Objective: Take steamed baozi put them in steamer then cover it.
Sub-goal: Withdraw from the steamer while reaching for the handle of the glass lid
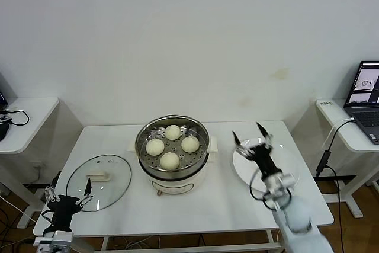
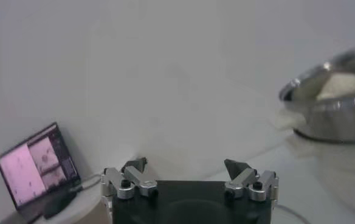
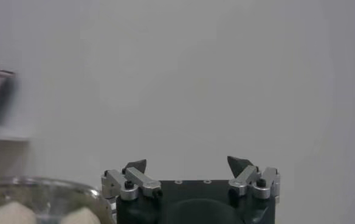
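The steamer (image 1: 172,173) stands mid-table, a shiny steel pot on a white base, with several cream-white baozi (image 1: 170,160) on its perforated tray. The cover (image 1: 112,189), a clear glass lid with a cream handle, lies flat on the table to its left. My left gripper (image 1: 68,191) hovers open and holding nothing at the table's front left corner, just beside the cover. My right gripper (image 1: 247,132) stands open and holding nothing over the white plate (image 1: 244,170), right of the steamer. The left wrist view shows the left gripper (image 2: 185,162) and the steamer (image 2: 332,115). The right wrist view shows the right gripper (image 3: 188,161), open, and a baozi (image 3: 10,214).
The white plate is bare. A side table with a laptop (image 1: 367,93) and cables stands at the right, another side table (image 1: 26,117) with cables at the left. A white wall runs behind the table.
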Tool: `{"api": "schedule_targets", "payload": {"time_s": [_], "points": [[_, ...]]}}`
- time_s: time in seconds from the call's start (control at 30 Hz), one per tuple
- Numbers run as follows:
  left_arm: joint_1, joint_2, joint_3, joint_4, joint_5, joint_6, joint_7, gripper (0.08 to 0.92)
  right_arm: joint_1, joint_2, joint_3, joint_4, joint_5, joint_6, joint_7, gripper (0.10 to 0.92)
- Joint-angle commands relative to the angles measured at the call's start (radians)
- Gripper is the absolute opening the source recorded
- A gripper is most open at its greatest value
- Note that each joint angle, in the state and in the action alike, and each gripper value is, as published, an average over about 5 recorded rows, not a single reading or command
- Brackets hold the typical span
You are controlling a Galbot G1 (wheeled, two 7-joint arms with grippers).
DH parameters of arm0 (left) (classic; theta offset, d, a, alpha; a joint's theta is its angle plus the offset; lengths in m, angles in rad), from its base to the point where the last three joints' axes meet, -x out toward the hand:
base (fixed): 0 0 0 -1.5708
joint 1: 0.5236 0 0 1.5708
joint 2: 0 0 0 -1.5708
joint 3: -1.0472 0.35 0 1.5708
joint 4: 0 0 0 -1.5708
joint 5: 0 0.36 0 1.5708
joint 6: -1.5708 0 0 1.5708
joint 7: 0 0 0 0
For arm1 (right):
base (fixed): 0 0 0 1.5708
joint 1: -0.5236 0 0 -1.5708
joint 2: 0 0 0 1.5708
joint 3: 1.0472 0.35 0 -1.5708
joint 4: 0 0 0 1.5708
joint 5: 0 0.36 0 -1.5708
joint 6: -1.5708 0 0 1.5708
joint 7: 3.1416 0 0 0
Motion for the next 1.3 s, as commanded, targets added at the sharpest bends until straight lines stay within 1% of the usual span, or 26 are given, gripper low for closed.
{"api": "schedule_targets", "payload": {"time_s": [0.03,0.2,0.37,0.47,0.6,0.8,1.3], "points": [[-0.039,0.149,0.019,0.206,0.64,-0.072,-0.015,0.823,-0.347,0.175,0.312,0.075,-0.043,0.102,0.013,0.823],[-0.095,0.19,0.05,0.356,0.852,-0.129,-0.074,0.823,-0.368,0.192,0.358,0.066,-0.051,0.152,0.056,0.823],[-0.193,0.208,0.091,0.455,0.945,-0.13,-0.099,0.823,-0.374,0.215,0.373,0.066,-0.067,0.175,0.069,0.823],[-0.262,0.215,0.107,0.496,0.967,-0.129,-0.097,0.823,-0.379,0.224,0.38,0.058,-0.082,0.184,0.069,0.823],[-0.333,0.227,0.127,0.54,0.976,-0.127,-0.088,0.823,-0.387,0.232,0.386,0.05,-0.087,0.191,0.07,0.823],[-0.399,0.231,0.154,0.606,0.982,-0.129,-0.087,0.823,-0.385,0.25,0.383,0.04,-0.091,0.195,0.072,0.823],[-0.451,0.218,0.176,0.682,0.986,-0.135,-0.087,0.823,-0.397,0.26,0.383,0.03,-0.094,0.201,0.071,0.823]]}}
